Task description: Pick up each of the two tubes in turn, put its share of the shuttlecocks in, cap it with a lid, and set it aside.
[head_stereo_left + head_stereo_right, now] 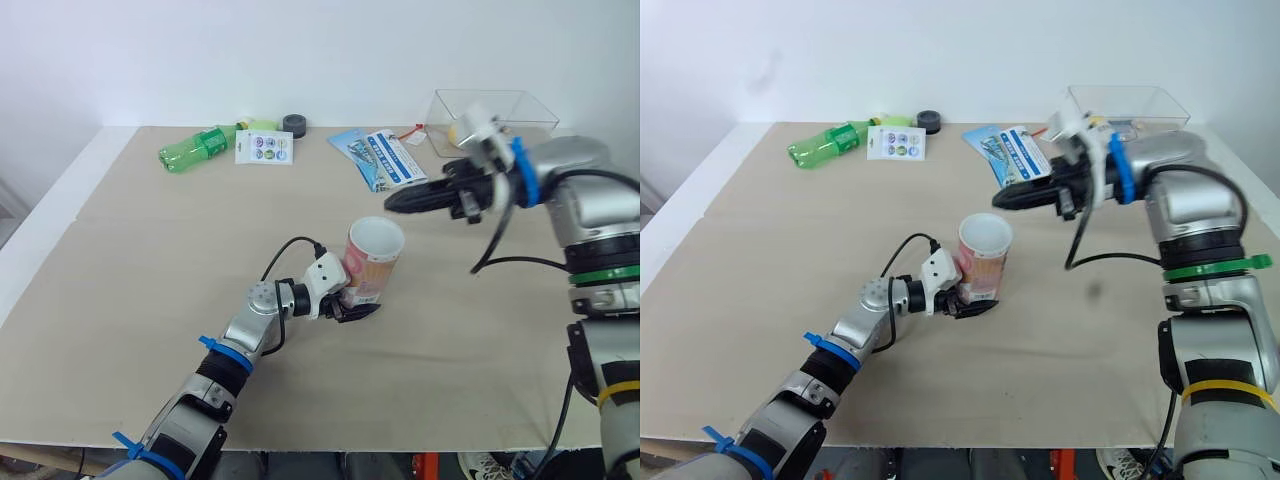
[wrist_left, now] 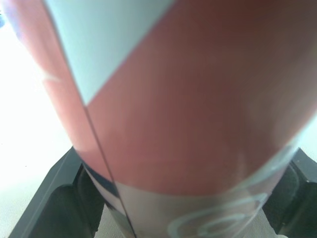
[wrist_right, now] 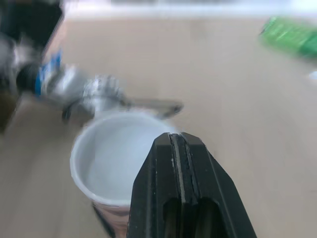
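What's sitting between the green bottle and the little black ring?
A white sticker card and a small yellow-green thing, between green bottle and black ring, seen in the left eye view.

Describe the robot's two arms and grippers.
Both arms are silver-grey with blue bands. The left gripper has black fingers, a white block and a looping black cable. The right gripper is black too; its arm bears green and yellow rings.

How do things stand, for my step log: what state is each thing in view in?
tube: roughly upright, uncapped, looks empty inside, gripped low down.
left gripper: fingers shut on the tube.
right gripper: fingers shut, holding nothing, raised near the tube's mouth.
green bottle: lying on its side.
clear container: upright, open-topped.
booklet: lying flat.
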Motion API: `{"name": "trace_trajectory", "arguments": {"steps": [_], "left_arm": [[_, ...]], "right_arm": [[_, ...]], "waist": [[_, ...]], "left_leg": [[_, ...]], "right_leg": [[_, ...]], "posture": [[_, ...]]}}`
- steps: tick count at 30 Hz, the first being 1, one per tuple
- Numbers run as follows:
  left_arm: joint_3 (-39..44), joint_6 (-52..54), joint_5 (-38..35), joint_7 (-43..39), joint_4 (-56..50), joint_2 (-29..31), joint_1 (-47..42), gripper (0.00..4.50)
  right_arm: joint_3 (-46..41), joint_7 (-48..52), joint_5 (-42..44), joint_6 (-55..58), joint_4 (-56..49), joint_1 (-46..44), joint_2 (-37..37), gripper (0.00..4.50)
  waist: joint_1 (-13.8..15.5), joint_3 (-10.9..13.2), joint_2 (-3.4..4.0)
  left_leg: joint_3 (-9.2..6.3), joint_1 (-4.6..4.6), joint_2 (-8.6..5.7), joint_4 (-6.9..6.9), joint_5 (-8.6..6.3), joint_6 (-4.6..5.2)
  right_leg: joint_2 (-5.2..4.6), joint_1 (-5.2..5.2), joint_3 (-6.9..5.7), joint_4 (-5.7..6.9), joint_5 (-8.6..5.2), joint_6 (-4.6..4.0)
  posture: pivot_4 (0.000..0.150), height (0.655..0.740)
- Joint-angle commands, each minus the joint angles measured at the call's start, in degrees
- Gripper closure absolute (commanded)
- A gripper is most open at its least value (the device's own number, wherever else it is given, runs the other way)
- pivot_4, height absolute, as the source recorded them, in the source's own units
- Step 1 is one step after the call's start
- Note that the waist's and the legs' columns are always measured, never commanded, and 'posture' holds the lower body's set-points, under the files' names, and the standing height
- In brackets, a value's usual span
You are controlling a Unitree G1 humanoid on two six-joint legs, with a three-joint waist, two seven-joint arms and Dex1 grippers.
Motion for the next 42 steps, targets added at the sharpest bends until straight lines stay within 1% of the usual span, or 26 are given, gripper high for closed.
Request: {"name": "trace_trajectory", "arguments": {"steps": [1,2,4,6,7,9,10,11,12,14,18,22,26,29,35,42], "left_arm": [[0.72,0.40,0.13,0.18,-0.34,1.28,0.96,0.81],[0.78,0.40,0.06,0.18,-0.44,1.37,1.01,0.81],[0.95,0.26,-0.11,0.21,-0.75,1.65,1.18,0.81],[1.01,0.18,-0.32,0.14,-1.09,1.90,1.36,0.81],[1.03,0.25,-0.45,0.07,-1.27,2.04,1.42,0.81],[1.11,0.38,-0.77,-0.18,-1.59,2.30,1.48,0.81],[1.18,0.30,-1.13,-0.61,-1.83,2.45,1.50,0.49],[1.21,0.23,-1.39,-0.91,-2.00,2.54,1.51,0.16],[1.31,0.11,-1.63,-1.10,-2.28,2.64,1.55,0.00],[1.50,-0.59,-2.19,-1.79,-2.91,3.00,1.65,0.00],[2.48,-0.51,-3.28,-2.60,-3.80,3.49,1.67,0.00],[2.42,0.80,-3.65,-4.05,-4.91,4.61,2.02,0.00],[2.70,-0.90,-3.11,-3.36,-6.04,5.38,2.58,0.00],[3.27,-0.01,-4.34,-3.93,-8.43,6.19,3.43,0.00],[3.20,0.56,-5.76,-6.93,-15.17,10.22,7.62,0.00],[3.51,1.79,-6.81,-8.17,-20.22,13.96,10.49,0.00]], "right_arm": [[-8.95,-4.44,4.58,2.69,-2.27,2.16,-1.27,4.41],[-11.09,-6.20,5.50,3.34,-3.17,3.97,-1.15,4.41],[-16.11,-10.80,7.58,4.88,-6.31,11.35,-0.12,4.41],[-18.95,-15.41,7.08,2.28,-10.25,20.09,2.13,3.84],[-19.08,-16.45,6.14,0.28,-12.44,24.92,3.08,3.47],[-17.75,-17.31,3.71,-3.94,-15.84,32.69,4.36,2.55],[-16.66,-17.86,2.76,-5.37,-17.26,36.52,5.41,2.00],[-15.99,-18.35,2.25,-6.28,-18.18,38.89,6.13,1.60],[-14.94,-18.38,1.49,-7.37,-19.01,40.98,6.51,1.02],[-12.20,-17.92,0.01,-9.83,-19.79,44.15,7.94,0.03],[-9.09,-16.75,-1.26,-12.30,-18.82,45.61,9.12,0.03],[-7.04,-15.73,-2.53,-15.20,-17.35,45.77,9.46,0.03],[-5.67,-14.98,-2.46,-15.81,-17.20,45.13,9.53,0.03],[-4.90,-15.07,-2.25,-15.83,-17.15,44.64,10.53,0.03],[-3.17,-17.86,-5.78,-22.20,-12.54,42.63,14.40,0.03],[-2.44,-20.01,-8.15,-28.71,-7.22,39.96,18.14,0.03]], "waist": [[-0.04,0.00,0.00],[-0.02,0.00,-0.02],[0.03,-0.01,-0.05],[0.07,-0.05,-0.15],[0.07,-0.05,-0.14],[-0.04,-0.03,-0.08],[-0.05,-0.03,0.04],[-0.05,-0.05,0.11],[-0.18,-0.05,0.12],[-0.35,-0.03,0.13],[-0.34,0.00,0.07],[-0.22,0.02,0.02],[-0.18,0.04,0.00],[-0.18,0.05,-0.02],[-0.21,0.08,-0.08],[-0.01,0.13,-0.17]], "left_leg": [[0.00,0.00,0.00,0.00,-0.02,0.00],[0.01,0.01,0.00,0.00,-0.02,0.01],[-0.03,0.01,0.00,0.02,-0.03,0.02],[-0.14,0.02,0.00,0.03,-0.02,0.02],[-0.14,0.01,0.00,0.05,-0.02,0.02],[-0.12,0.01,0.00,0.06,-0.02,0.02],[-0.07,0.01,0.00,0.07,-0.02,0.02],[-0.03,0.00,-0.01,0.07,-0.01,0.03],[-0.02,0.02,-0.01,0.07,-0.01,0.03],[0.01,0.05,0.00,0.07,0.00,0.04],[0.00,0.12,0.01,0.10,0.08,0.06],[0.01,0.05,-0.01,0.13,0.15,0.03],[-0.01,0.01,-0.01,0.10,0.15,0.02],[-0.04,0.01,-0.01,0.06,0.14,0.02],[-0.04,0.02,0.00,0.05,0.14,0.02],[-0.03,0.02,0.00,0.09,0.15,0.02]], "right_leg": [[0.00,0.00,0.00,-0.01,-0.02,0.01],[0.00,0.00,0.00,-0.01,-0.02,0.01],[0.03,0.02,-0.01,-0.01,-0.02,0.00],[0.06,0.11,-0.05,-0.02,-0.03,0.01],[0.06,0.11,-0.04,-0.02,-0.02,0.02],[0.06,0.10,-0.01,-0.01,0.00,0.05],[0.06,0.06,0.02,-0.01,0.02,0.06],[0.06,0.03,0.06,0.00,0.04,0.08],[0.06,0.04,0.06,0.00,0.04,0.09],[0.08,0.02,0.09,0.00,0.09,0.08],[0.10,0.07,0.09,-0.01,0.08,-0.16],[0.07,0.07,0.10,-0.03,0.11,-0.13],[0.07,0.04,0.10,-0.04,0.07,-0.13],[0.09,0.03,0.09,-0.04,0.08,-0.08],[0.08,0.04,0.07,-0.04,0.06,-0.11],[0.07,0.05,0.07,-0.04,0.07,-0.17]], "posture": [[0.150,0.7400],[0.150,0.7400],[0.150,0.7400],[0.150,0.7400],[0.150,0.7400],[0.150,0.7400],[0.150,0.7400],[0.150,0.7400],[0.150,0.7400],[0.150,0.7400],[0.150,0.7400],[0.150,0.7400],[0.150,0.7400],[0.150,0.7400],[0.150,0.7400],[0.150,0.7400]]}}
